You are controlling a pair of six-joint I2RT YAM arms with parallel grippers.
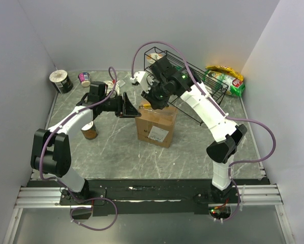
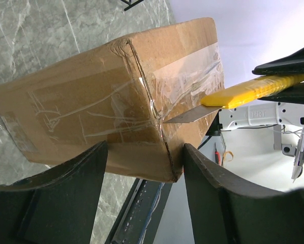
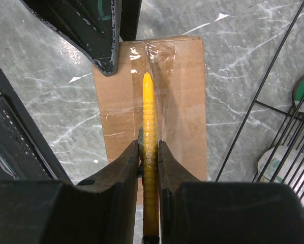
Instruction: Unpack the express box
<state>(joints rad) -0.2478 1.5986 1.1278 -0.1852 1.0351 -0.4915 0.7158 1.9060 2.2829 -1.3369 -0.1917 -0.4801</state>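
Right end effector (image 3: 149, 147): nearly closed, clamped on the yellow handle of a utility knife (image 3: 148, 117), one finger on each flat side.
Knife blade (image 2: 185, 116): extended, tip touching the clear tape (image 2: 187, 71) where two faces of the carton meet.
Left end effector (image 2: 143, 150): spread wide, straddling a corner of the carton; cannot tell whether the fingers press on it or only sit beside it.
Express box (image 1: 156, 128): brown carton, upright near the middle of the tabletop (image 1: 111, 157), white label on the side facing the near edge, top flaps taped shut.
Key relation: box directly beneath the right end effector, with the left end effector level with its upper left edge.
Long axis: knife handle lying straight along the taped centre seam, pointing away from the right wrist toward the left end effector at the far end of the lid.
Nearer arm: both at the box; the right one alone carrying the cutting tool, so judged the one for the coming slit, with the left as a brace.
Risk, as judgement: blade travel aimed toward the left fingers.
Count, end effectors: two.
Count, knives: one.
Count, boxes: one.
Count, wire basket (image 1: 192, 76): one, near the rear right corner.
Count, snack bags (image 1: 228, 79): apparently two, at the rear right corner.
Count, cans (image 1: 89, 131): two, in the left part of the table.
Count, white-lidded tub (image 1: 60, 80): one, at the rear left corner.
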